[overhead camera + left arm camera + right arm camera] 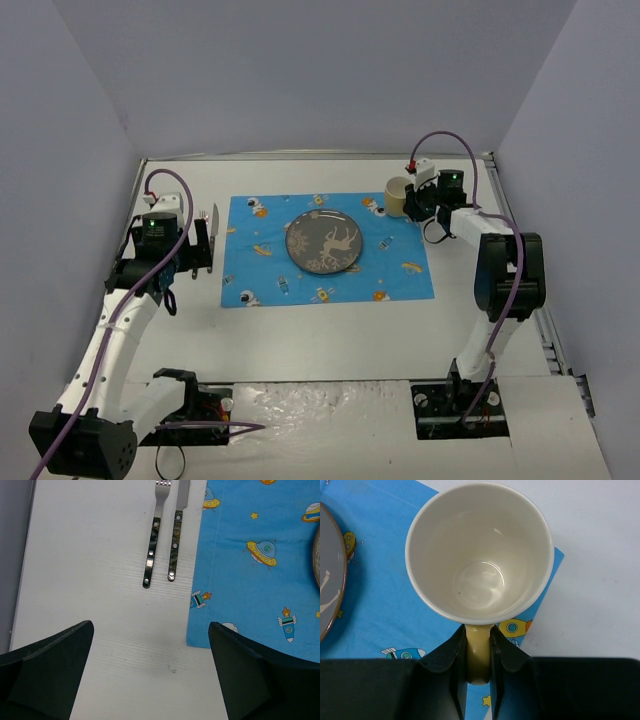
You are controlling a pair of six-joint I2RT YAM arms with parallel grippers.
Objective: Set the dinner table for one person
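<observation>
Along the left side of the large flat white rectangular dinner table (pixel 300 340), which fills the whole floor of the grey-walled bay:

- Left gripper (pixel 150 627) hangs over bare tabletop, black jaws spread wide, nothing between them.
- Just beyond it lie a metal fork with a dark mottled riveted handle (pixel 151 547) and a matching metal knife (pixel 175 540). They lie side by side and parallel, handles toward the arms. The knife is the one nearer the cloth, just beside its left edge and not on it.

Centre:
- Blue rectangular cloth placemat printed with cartoon rockets and saucers (pixel 330 290) lies flat on the table.
- Round grey-brown plate with a pale deer figure and a thin brown rim (pixel 324 243) sits in the middle of the cloth.

Right:
- Cream ceramic mug (pixel 479 550), upright and empty, is at the far right corner of the cloth. Whether its base rests on the cloth I cannot tell.
- Right gripper (pixel 478 642) is narrowed onto the mug's handle, one black finger pressed on each side.
</observation>
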